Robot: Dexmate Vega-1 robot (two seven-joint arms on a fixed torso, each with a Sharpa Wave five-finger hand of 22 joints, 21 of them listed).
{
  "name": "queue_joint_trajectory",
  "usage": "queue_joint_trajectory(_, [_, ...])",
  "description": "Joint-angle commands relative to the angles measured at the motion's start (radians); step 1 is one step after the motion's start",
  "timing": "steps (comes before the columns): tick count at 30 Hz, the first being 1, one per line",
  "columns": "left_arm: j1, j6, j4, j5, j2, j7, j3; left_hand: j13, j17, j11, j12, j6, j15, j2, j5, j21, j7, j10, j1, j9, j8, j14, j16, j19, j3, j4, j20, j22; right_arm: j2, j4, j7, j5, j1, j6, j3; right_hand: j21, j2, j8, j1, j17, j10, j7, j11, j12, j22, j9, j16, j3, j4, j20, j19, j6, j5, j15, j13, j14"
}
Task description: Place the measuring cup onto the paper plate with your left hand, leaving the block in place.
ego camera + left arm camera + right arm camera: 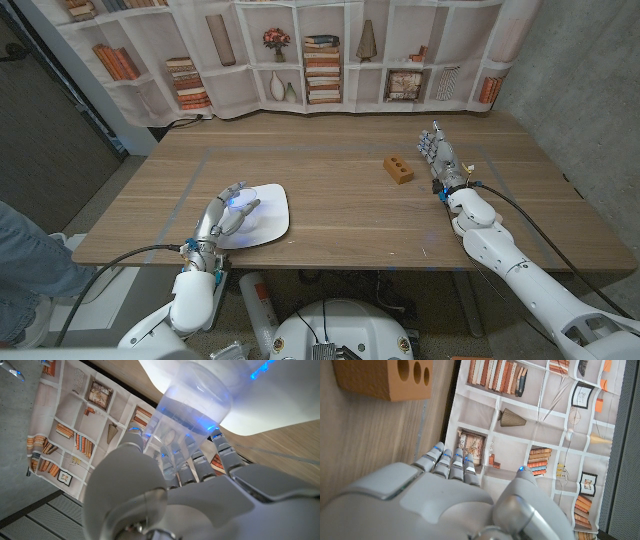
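**Cup over plate, release is the risky bit**

Far left of head view: a person's leg in jeans [22, 262] at the pic edge, off the desk [330, 215], no part in this.

Left hand [213, 232] is at the plate's near-left rim w/ the measuring cup [242, 200] in its grasp. The cup is clear plastic, held upright, above the paper plate [268, 215]. In the left wrist view the fingers [192, 462] curl round the cup's [192, 407] side wall, thumb opposite, white plate [280, 405] right behind it. Whether the cup base already touches the plate, can't tell; it's see-through and the angle is poor, prob. just above or barely on.

Risks from here:
- Letting go if the cup gets tilted → it may tip, roll along the plate & off the rim onto the desk. Light plastic, little to stop it.
- Hand sits at the plate's edge, so a drop there could land half on the rim. The plate is thin & light; pressing down on that edge could flip or skid it.
- Fingers opening unevenly could drag the cup back out on withdrawal.

Moving right: wooden block [398, 169] w/ holes stands mid-right on the desk, well apart from the plate, so left arm shouldn't reach it. Right hand [441, 160] is near the block, not touching, fingers [451, 462] straight & held side by side, holding nothing. Any twitch of that arm toward the block [385, 380] would shift it, breaking the "leave in place" part.
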Motion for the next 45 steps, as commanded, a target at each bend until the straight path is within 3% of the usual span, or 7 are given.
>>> queue_joint_trajectory(1, [0.005, 0.002, -0.006, 0.007, 0.005, 0.004, -0.001, 0.004, 0.001, 0.002, -0.005, -0.016, 0.000, 0.005, 0.006, -0.004, 0.004, -0.018, -0.010, 0.003, -0.006, -0.014, -0.002, -0.009, 0.009, 0.000, -0.001, 0.005, 0.001, 0.000, 0.002, 0.002, -0.003, 0.004, 0.001, 0.004, 0.004, 0.002, 0.005, 0.003, 0.009, -0.002, 0.001, -0.002, 0.006, 0.002, 0.001, -0.003, 0.001, 0.002, 0.006, 0.012, 0.000, -0.001, 0.005, 0.010])
queue_joint_trajectory(6, [0.008, 0.012, -0.011, 0.006, 0.003, 0.005, -0.002, 0.004, 0.001, 0.008, -0.006, -0.036, 0.003, 0.005, 0.008, -0.013, 0.005, -0.034, -0.015, 0.003, -0.015, -0.034, -0.002, -0.032, 0.009, 0.002, 0.019, 0.006, 0.000, -0.001, 0.001, 0.002, -0.003, 0.001, 0.001, 0.004, 0.004, 0.001, 0.006, 0.003, 0.009, -0.002, 0.001, -0.003, 0.006, 0.002, 0.001, -0.003, 0.000, 0.002, 0.005, 0.012, 0.000, -0.001, 0.005, 0.010])
queue_joint_trajectory(23, [0.010, 0.022, -0.023, 0.002, 0.013, -0.010, -0.002, 0.004, -0.001, 0.020, -0.011, -0.093, 0.017, 0.008, 0.009, -0.025, 0.012, -0.088, -0.034, 0.003, -0.040, -0.089, -0.006, -0.065, 0.008, 0.010, 0.028, 0.008, -0.002, 0.014, 0.018, 0.004, 0.006, 0.008, 0.002, 0.004, 0.006, 0.001, 0.008, 0.003, 0.010, -0.003, 0.002, -0.002, 0.006, 0.002, 0.000, -0.003, -0.001, 0.000, 0.007, 0.012, -0.001, -0.001, 0.005, 0.010])
queue_joint_trajectory(26, [0.010, 0.018, -0.025, -0.005, 0.013, -0.015, -0.004, 0.004, -0.001, 0.024, -0.010, -0.111, 0.023, 0.010, 0.008, -0.028, 0.016, -0.098, -0.046, 0.004, -0.047, -0.102, -0.006, -0.073, 0.006, 0.017, 0.030, 0.009, 0.000, 0.016, 0.019, 0.009, 0.008, 0.004, 0.003, 0.004, 0.006, 0.001, 0.009, 0.003, 0.010, -0.004, 0.001, -0.002, 0.006, 0.002, 0.001, -0.003, -0.001, 0.001, 0.007, 0.012, -0.001, -0.001, 0.005, 0.010])
queue_joint_trajectory(32, [0.009, -0.005, -0.017, -0.025, 0.009, -0.023, -0.007, 0.003, 0.001, 0.039, -0.008, -0.129, 0.030, 0.033, 0.006, -0.032, 0.025, -0.122, -0.103, 0.007, -0.052, -0.122, -0.001, -0.092, -0.004, 0.057, 0.035, 0.012, 0.001, 0.024, 0.024, 0.010, 0.012, 0.003, 0.001, 0.004, 0.006, 0.001, 0.009, 0.003, 0.010, -0.004, 0.001, -0.002, 0.006, 0.002, 0.000, -0.003, -0.001, 0.001, 0.007, 0.011, -0.001, -0.001, 0.005, 0.010])
queue_joint_trajectory(45, [0.007, -0.008, -0.017, -0.021, 0.010, -0.025, -0.010, 0.001, 0.000, 0.045, -0.004, -0.134, 0.033, 0.032, 0.005, -0.034, 0.029, -0.127, -0.132, 0.007, -0.054, -0.128, 0.002, -0.099, -0.014, 0.073, 0.039, 0.013, -0.001, 0.024, 0.024, 0.015, 0.014, -0.006, 0.003, 0.004, 0.006, 0.001, 0.010, 0.003, 0.011, -0.004, 0.002, -0.002, 0.006, 0.002, 0.001, -0.003, -0.002, 0.000, 0.006, 0.012, -0.001, -0.003, 0.005, 0.012])
